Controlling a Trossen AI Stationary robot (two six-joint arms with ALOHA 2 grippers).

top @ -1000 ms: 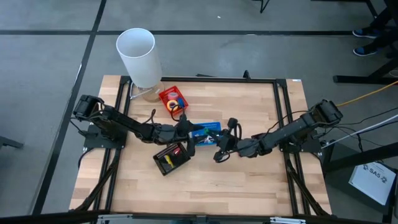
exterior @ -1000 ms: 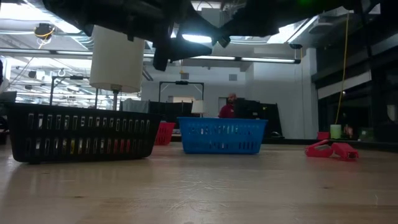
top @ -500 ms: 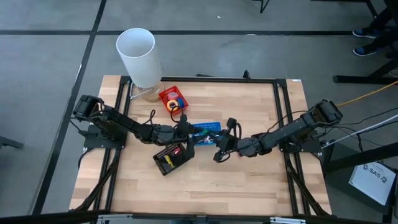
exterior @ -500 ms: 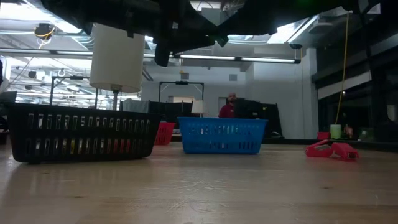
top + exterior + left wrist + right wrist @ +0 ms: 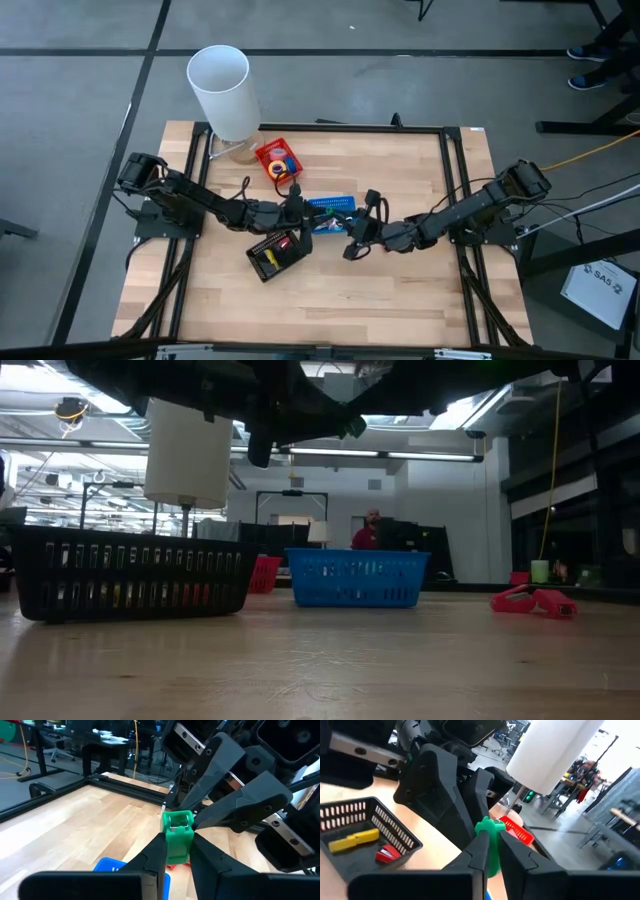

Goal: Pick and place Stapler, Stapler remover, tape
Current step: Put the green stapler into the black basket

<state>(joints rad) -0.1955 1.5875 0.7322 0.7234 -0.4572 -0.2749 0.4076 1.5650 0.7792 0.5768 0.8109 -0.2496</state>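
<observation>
A small green stapler (image 5: 177, 832) hangs in the air between both grippers, above the blue basket (image 5: 335, 208). My left gripper (image 5: 177, 851) comes in from the table's left and is shut on it. My right gripper (image 5: 491, 847) comes in from the right and is also shut on it. The red basket (image 5: 278, 160) with tape rolls sits toward the far left. The black basket (image 5: 275, 252) holds a yellow piece (image 5: 355, 839) and a red piece (image 5: 387, 854). In the high view the arms partly hide the green stapler. My left gripper pinches the green stapler's lower part (image 5: 175, 854) between its two fingers, one on each side. The fingers lie about level and reach in from the table's left. The stapler is clear of the table and the baskets. My right gripper pinches the green stapler (image 5: 490, 837) between its two fingertips, reaching about level from the table's right. In the left wrist view its fingers (image 5: 235, 815) meet the stapler's upper end (image 5: 186, 817) from the far side.
A tall white cylinder (image 5: 224, 90) stands at the table's far left corner. A red thing (image 5: 533, 601) lies on the table, seen at the right of the low view. Bare wood lies along the near edge (image 5: 330, 310). A person (image 5: 371, 530) stands far behind the table.
My left gripper has shut its fingers onto the green stapler, while my right gripper has kept its hold. Both arms have stayed where they were and the stapler has not moved.
</observation>
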